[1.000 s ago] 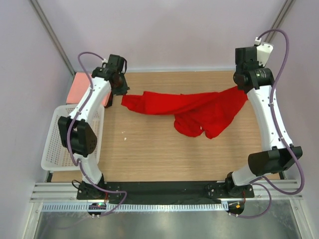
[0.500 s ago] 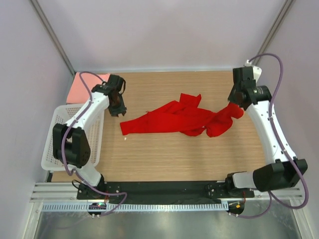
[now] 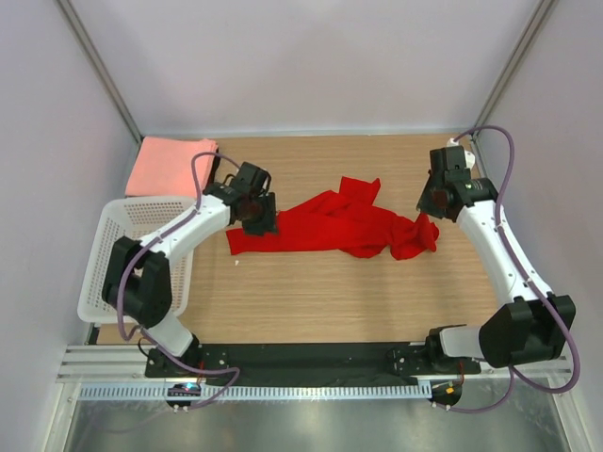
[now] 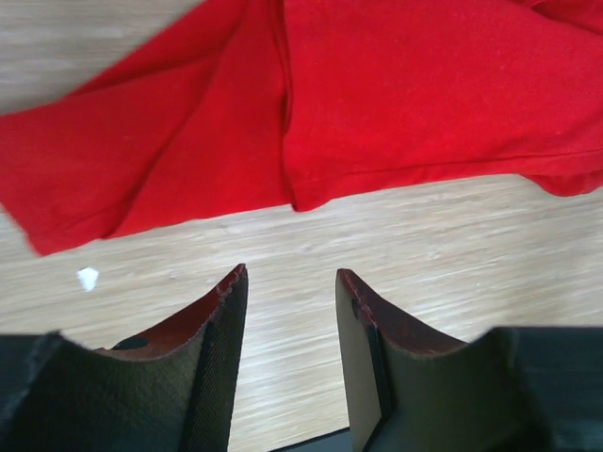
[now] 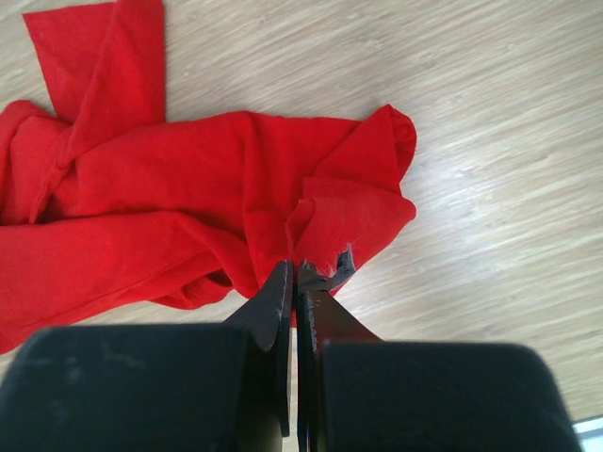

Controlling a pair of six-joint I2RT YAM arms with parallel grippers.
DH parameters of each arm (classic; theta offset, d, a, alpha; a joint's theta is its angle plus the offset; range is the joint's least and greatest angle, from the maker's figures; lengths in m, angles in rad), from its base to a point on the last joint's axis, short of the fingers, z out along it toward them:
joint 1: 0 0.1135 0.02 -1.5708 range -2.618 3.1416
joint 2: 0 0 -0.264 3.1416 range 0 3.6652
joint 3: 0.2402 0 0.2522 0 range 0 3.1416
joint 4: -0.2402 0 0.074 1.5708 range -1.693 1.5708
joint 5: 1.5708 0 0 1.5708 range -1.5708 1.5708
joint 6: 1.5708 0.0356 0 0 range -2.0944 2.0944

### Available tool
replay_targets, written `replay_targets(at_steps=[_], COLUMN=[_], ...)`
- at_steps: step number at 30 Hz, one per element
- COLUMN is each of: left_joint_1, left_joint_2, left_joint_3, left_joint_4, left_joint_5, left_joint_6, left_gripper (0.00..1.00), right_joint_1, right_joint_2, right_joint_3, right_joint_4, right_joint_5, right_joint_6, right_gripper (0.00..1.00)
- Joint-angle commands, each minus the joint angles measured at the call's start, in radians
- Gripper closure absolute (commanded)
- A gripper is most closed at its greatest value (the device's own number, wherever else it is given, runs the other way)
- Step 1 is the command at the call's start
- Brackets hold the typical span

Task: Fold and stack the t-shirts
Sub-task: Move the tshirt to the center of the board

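The bright red t-shirt point(image 3: 334, 224) lies bunched in a long strip across the middle of the table. My left gripper point(image 3: 261, 218) hovers over its left end, open and empty; in the left wrist view the gripper point(image 4: 290, 275) is over bare wood just short of the red cloth point(image 4: 358, 104). My right gripper point(image 3: 426, 213) is shut on the shirt's right edge; in the right wrist view the gripper point(image 5: 300, 268) pinches a fold of the cloth point(image 5: 179, 202). A folded salmon-pink t-shirt point(image 3: 171, 166) lies at the far left corner. A dark folded cloth shows under its right edge.
A white mesh basket point(image 3: 113, 264) stands at the table's left edge, partly under my left arm. A small white speck point(image 3: 236, 263) lies on the wood in front of the shirt's left end, also in the left wrist view point(image 4: 87, 278).
The shirt was stretched between both grippers. My left gripper let go and moved right over the shirt's left end. My right gripper came inward and down, and the shirt dropped bunched onto the table.
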Motion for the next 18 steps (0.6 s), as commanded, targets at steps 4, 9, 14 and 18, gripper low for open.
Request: replay_targets(at_steps=[4, 9, 14, 18], left_joint_1=[-0.002, -0.022, -0.025, -0.029], left_joint_2=[0.134, 0.193, 0.228, 0.251], left_joint_3=[-0.044, -0.059, -0.064, -0.063], left_joint_4=[0.214, 0.230, 0.224, 0.227], left_joint_5=[0.132, 0.080, 0.045, 0.037], left_joint_6=[-0.171, -0.254, -0.298, -0.321], left_gripper=[0.58, 0.56, 0.55, 0.58], right_joint_1=[-0.002, -0.002, 0.000, -0.002], right_joint_2=[0.000, 0.011, 0.014, 0.021], right_joint_3=[0.013, 0.016, 0.013, 0.002], right_joint_4=[0.067, 0.076, 0.085, 0.097], right_joint_5=[-0.026, -0.025, -0.025, -0.023], right_joint_6=[0.009, 0.001, -0.004, -0.004], right_gripper=[0.99, 0.99, 0.99, 0.99])
